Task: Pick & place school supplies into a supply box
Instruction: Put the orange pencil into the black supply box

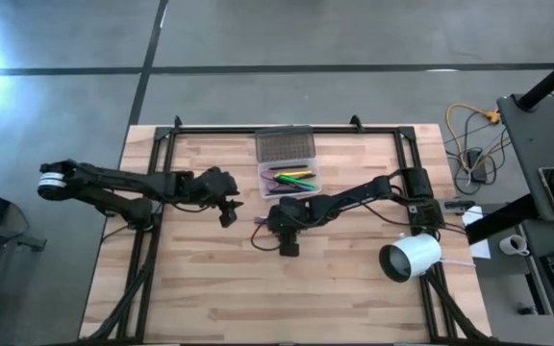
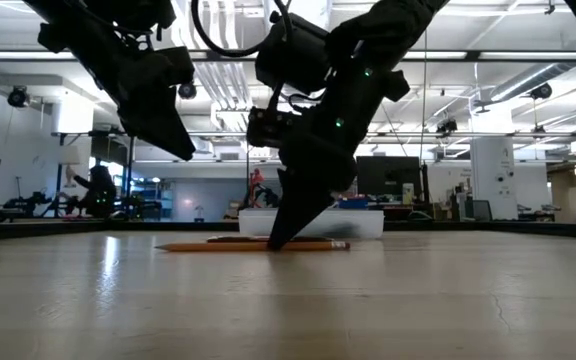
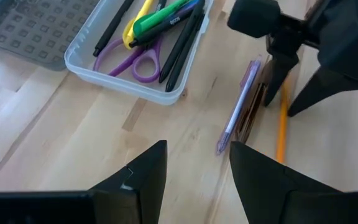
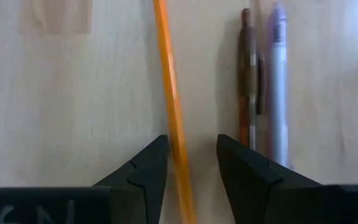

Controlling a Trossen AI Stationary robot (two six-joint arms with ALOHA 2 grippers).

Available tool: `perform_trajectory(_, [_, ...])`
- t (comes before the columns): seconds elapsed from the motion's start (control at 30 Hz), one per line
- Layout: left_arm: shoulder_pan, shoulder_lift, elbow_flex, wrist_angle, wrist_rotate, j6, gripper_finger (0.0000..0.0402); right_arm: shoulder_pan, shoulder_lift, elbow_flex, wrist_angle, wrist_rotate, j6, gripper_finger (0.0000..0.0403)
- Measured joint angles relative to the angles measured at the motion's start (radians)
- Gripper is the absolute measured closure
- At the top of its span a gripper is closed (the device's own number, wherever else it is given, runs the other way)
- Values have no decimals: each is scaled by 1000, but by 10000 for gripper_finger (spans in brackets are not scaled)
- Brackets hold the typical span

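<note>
Your right end effector (image 4: 191,165) is down at the worktop (image 1: 354,288) with fingers apart, straddling the orange pencil (image 4: 173,112). Close squarely on it alone (the brown pen (image 4: 247,81) and lilac pen (image 4: 277,87) lie just beside). The supply box (image 1: 291,178) sits near, lid open. The left end effector (image 3: 194,180) hovers, fingers apart.

Two matte-black jointed arms make up the robot, the left arm (image 1: 133,183) ringed at its outer elbow by white bands and the right arm (image 1: 354,200) built of chunky dark segments trailing thin cables. Small green indicator lights glow on the right arm's housing in the low view. Each wrist ends in broad, wedge-shaped black fingers (image 4: 140,177) tapering to blunt tips.
</note>
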Motion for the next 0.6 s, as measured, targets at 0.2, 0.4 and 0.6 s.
perform_trajectory(0.2, [0,0,0,-1,1,0,242,-2,0,0,-22,3,-17,279])
perform_trajectory(0.4, [0,0,0,-1,1,0,242,-1,-5,-18,-57,25,-61,308])
perform_trajectory(0.6, [0,0,0,-1,0,0,242,-4,-5,-21,-70,38,-74,352])
